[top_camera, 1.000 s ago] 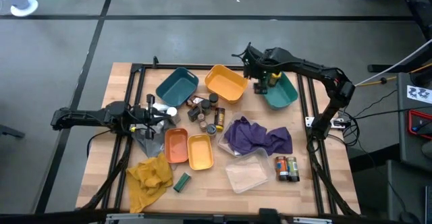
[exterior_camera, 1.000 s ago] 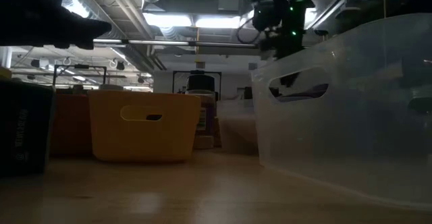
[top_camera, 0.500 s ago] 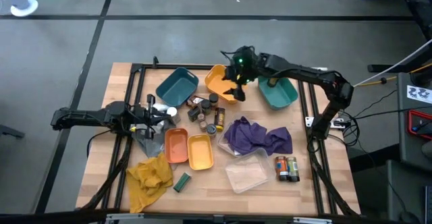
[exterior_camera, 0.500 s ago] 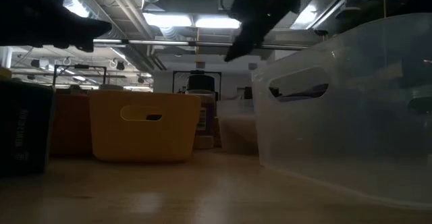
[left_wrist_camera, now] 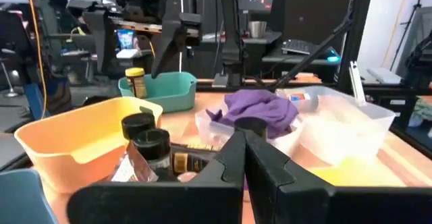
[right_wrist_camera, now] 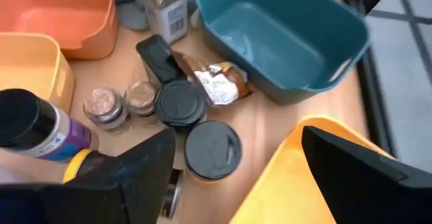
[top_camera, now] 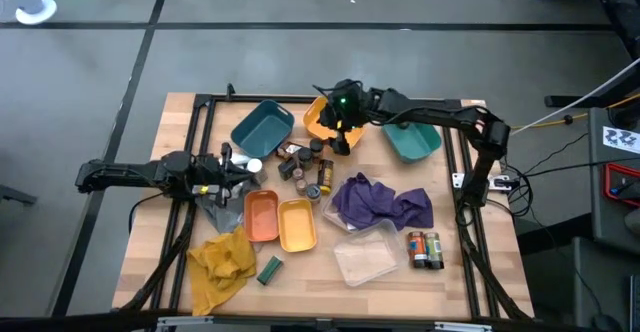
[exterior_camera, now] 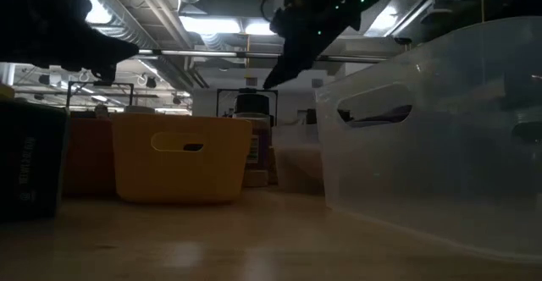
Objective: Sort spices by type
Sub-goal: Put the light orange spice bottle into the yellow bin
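— High view: where's your right gripper point(top_camera: 341, 138)?
— Spread wide, empty, at the yellow tray's point(top_camera: 322, 121) edge; round black-lidded spice jars point(right_wrist_camera: 196, 127) stand just below. Your left gripper point(top_camera: 238, 171) is pinched together.

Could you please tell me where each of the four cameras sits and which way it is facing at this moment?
High view: overhead, straight down on the table; both arms show.
Low view: at tabletop height, level past the clear bin; the right arm hangs above.
Left wrist view: on the left arm, across the table; the shut left gripper fills the bottom.
Right wrist view: on the right arm, down on the spice jars; the open right gripper frames them.
Shared: the high and right wrist views both show the blue-teal tray.
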